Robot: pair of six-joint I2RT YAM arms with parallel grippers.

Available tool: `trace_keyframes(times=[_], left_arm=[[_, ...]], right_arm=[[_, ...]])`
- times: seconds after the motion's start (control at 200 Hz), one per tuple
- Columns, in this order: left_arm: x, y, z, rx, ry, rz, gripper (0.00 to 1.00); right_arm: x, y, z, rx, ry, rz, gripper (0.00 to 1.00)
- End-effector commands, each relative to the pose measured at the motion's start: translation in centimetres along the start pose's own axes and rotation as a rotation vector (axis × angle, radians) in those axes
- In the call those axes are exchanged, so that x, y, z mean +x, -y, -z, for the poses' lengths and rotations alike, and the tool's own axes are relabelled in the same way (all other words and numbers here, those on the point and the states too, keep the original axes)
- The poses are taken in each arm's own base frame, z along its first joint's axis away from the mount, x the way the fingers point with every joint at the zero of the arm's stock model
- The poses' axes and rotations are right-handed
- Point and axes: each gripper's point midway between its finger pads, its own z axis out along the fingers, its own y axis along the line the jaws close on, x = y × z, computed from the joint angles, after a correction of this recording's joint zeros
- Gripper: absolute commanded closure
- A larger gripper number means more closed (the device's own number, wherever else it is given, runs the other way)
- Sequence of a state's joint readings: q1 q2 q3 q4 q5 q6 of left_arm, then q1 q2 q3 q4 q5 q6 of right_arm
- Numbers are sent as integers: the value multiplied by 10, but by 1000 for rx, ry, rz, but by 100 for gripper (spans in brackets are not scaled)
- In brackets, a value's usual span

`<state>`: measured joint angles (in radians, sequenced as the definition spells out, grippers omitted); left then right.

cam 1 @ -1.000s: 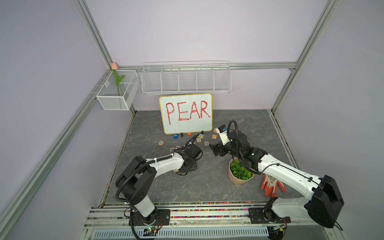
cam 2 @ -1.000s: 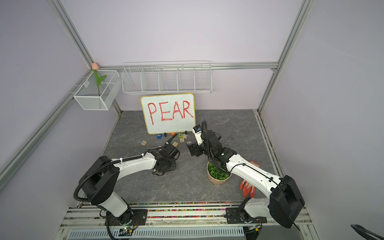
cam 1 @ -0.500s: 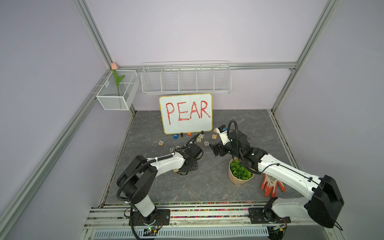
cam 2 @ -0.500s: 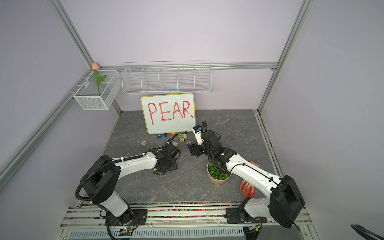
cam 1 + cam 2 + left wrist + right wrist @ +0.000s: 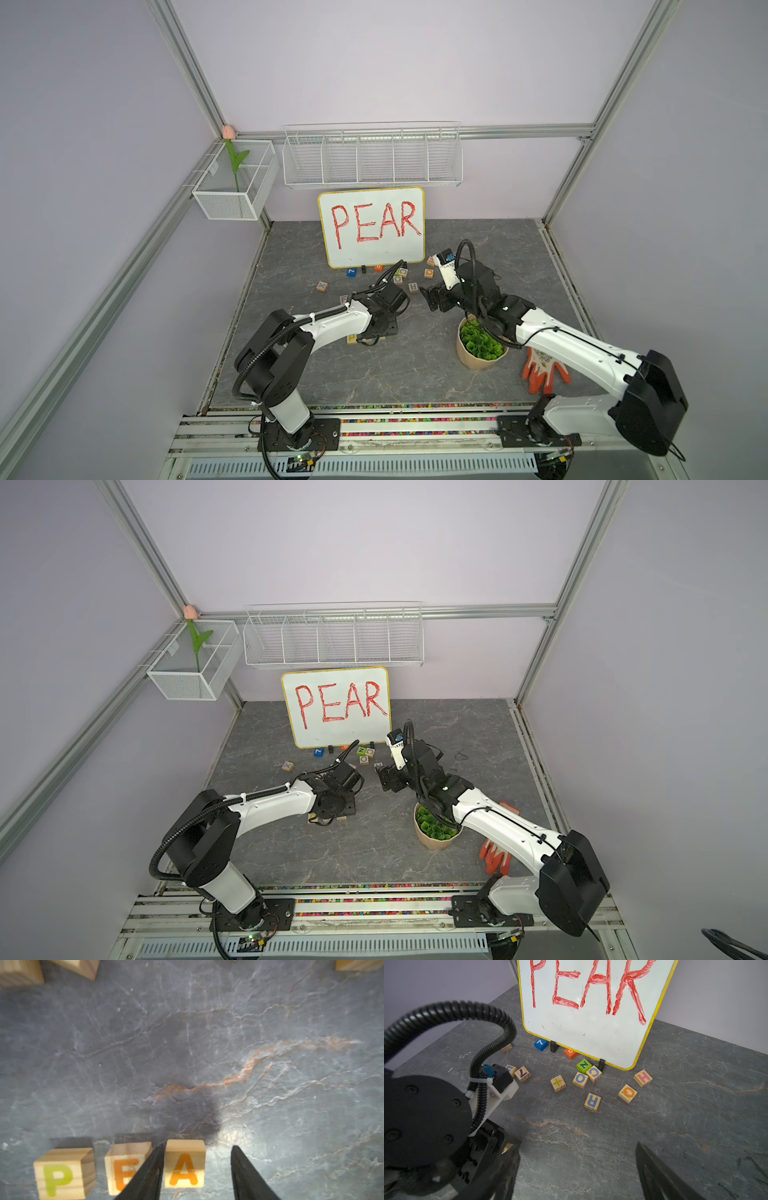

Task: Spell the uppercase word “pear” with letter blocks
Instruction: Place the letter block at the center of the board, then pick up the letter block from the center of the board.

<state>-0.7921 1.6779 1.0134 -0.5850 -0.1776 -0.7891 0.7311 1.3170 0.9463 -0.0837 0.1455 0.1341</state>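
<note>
**Operator:** Left wrist view: status?

**Unit:** My left gripper (image 5: 197, 1145) has its jaws apart, gripping nothing. The A block (image 5: 185, 1163) sits between them on the tabletop (image 5: 187, 1043). One finger (image 5: 152, 1169) lies against its side; the other stands clear. Just outside that near finger is the E block (image 5: 124, 1164), then the P block (image 5: 62, 1172). Hazard: that finger fills the gap between E and A, so a skewed retreat could drag either and break the row.

**Operator:** Right wrist view?

**Unit:** My right gripper (image 5: 577, 1145) is wide apart and empty. The R block (image 5: 592, 1102) lies ahead of the jaws, near the Q block (image 5: 627, 1093). Hazard: its letter reads inverted from this wrist, so set down unturned it may not match the row.

**Operator:** Top views: containers?

**Unit:** Behind the right jaws, under my right forearm (image 5: 561, 345), the pot (image 5: 478, 363) holds a green plant (image 5: 480, 343). A low swing could tip it. Well beyond both jaws, the mesh basket (image 5: 232, 205) holds one flower (image 5: 235, 160). The wire rack (image 5: 372, 166) shows nothing inside.
</note>
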Motion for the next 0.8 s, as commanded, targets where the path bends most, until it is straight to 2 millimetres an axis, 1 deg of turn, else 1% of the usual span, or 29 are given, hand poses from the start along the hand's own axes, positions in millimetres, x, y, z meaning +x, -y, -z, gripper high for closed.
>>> trace_keyframes(times=[0.0,0.165,0.27,0.37,0.475,0.505,0.54,0.55,0.56,0.565,0.6,0.69,0.795], left_arm=[[-22,3,5,-61,53,-40,44],[-58,19,12,-97,136,-140,40],[-85,43,15,-64,198,-249,38],[-105,66,11,-12,229,-338,37],[-119,93,3,62,249,-426,37],[-121,100,-3,81,249,-444,37],[-126,108,-7,107,252,-450,37],[-130,112,-4,118,259,-448,36],[-128,112,-9,120,247,-450,36],[-131,115,-7,129,253,-448,36],[-136,123,-9,154,249,-445,37],[-145,136,-21,188,241,-437,36],[-150,146,-35,218,221,-429,35]], right_arm=[[-11,2,1,25,38,8,11],[-15,15,4,83,53,-1,11],[-16,27,9,136,62,-14,11],[-15,38,15,183,62,-23,11],[-13,47,23,228,63,-31,11],[-12,50,25,238,64,-34,11],[-11,52,27,248,65,-37,11],[-11,53,27,252,65,-40,11],[-11,54,28,255,67,-42,11],[-11,54,29,255,66,-42,11],[-10,56,31,263,67,-46,11],[-8,60,38,285,69,-56,11],[-5,66,45,318,69,-67,11]])
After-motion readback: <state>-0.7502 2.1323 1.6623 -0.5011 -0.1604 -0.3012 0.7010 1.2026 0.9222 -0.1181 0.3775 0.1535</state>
